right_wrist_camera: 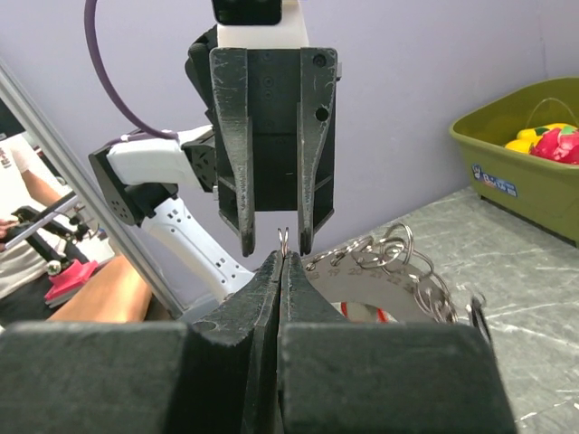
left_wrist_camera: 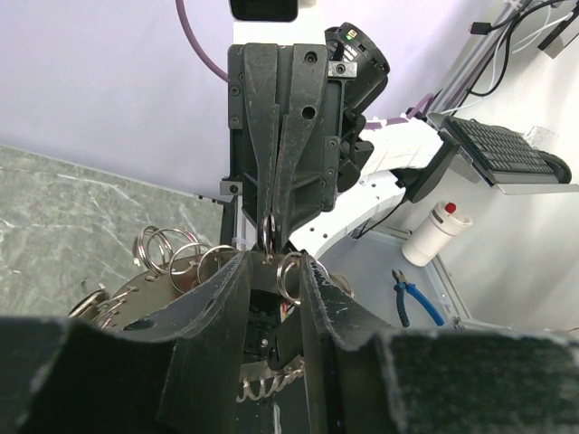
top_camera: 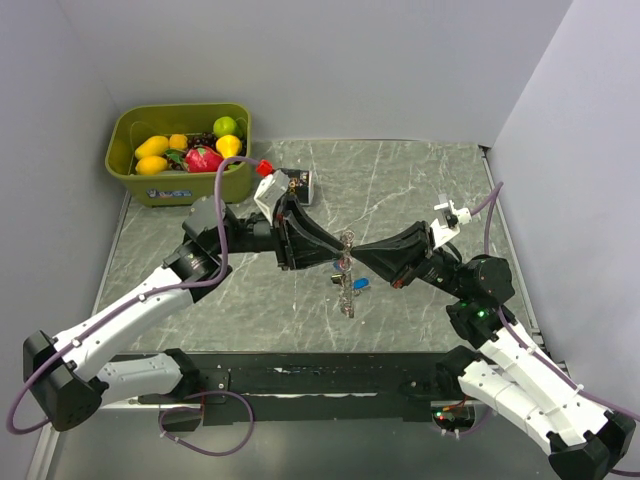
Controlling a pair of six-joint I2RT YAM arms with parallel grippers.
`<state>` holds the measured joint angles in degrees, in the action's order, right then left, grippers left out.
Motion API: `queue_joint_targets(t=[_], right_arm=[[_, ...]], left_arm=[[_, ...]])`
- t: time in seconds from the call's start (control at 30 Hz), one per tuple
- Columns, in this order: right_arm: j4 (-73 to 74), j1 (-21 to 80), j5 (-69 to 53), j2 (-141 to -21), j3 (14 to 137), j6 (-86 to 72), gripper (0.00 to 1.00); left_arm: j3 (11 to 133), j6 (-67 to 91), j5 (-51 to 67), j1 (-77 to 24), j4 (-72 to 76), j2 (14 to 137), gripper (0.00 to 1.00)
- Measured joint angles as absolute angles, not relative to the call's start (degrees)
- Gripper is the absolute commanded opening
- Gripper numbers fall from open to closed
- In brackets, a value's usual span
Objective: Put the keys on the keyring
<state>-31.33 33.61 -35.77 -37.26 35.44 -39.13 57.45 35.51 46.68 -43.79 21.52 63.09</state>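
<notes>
While your two arms meet tip to tip above the middle of the worktop (top_camera: pixel 420 190), your right end effector (right_wrist_camera: pixel 280 264) has its fingers pressed together on the thin wire of the keyring (left_wrist_camera: pixel 269 226). Your left end effector (right_wrist_camera: pixel 275 251) faces it with its fingers apart, one on either side of that wire. You see the keys (top_camera: pixel 347 297) hanging just below the grip, a blue-headed key (top_camera: pixel 358 284) among them; you cannot tell whether they touch the worktop. Silver loops (right_wrist_camera: pixel 398 251) crowd beside the fingers. A green bin (top_camera: pixel 180 190) of fruit sits in the far left corner, with a small black box (top_camera: pixel 300 185) near it.
</notes>
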Motion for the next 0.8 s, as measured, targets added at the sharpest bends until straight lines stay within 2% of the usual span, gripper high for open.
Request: queue_joint_targets(t=[0.2,0.43,0.5,0.57,0.8], right_arm=[[-31.3,33.6,-35.8,-37.4,35.4,-39.2,0.00],[-31.3,33.6,-35.8,-38.0,35.4,-39.2,0.00],[-31.3,33.6,-35.8,-38.0,35.4,-39.2,0.00],[-31.1,33.6,-35.7,-38.0,35.4,-39.1,0.00],[-30.9,33.6,-35.4,-38.0,35.4,-38.9,0.00]], left_arm=[[59.2,34.5,46.5,-44.1,20.4,64.6,0.30],[60.2,33.2,46.0,-44.3,18.4,65.6,0.21],[60.4,32.7,46.0,-44.3,18.1,65.8,0.08],[60.5,32.4,46.0,-44.4,18.0,65.8,0.01],[60.8,32.2,46.1,-44.4,17.6,65.9,0.01]])
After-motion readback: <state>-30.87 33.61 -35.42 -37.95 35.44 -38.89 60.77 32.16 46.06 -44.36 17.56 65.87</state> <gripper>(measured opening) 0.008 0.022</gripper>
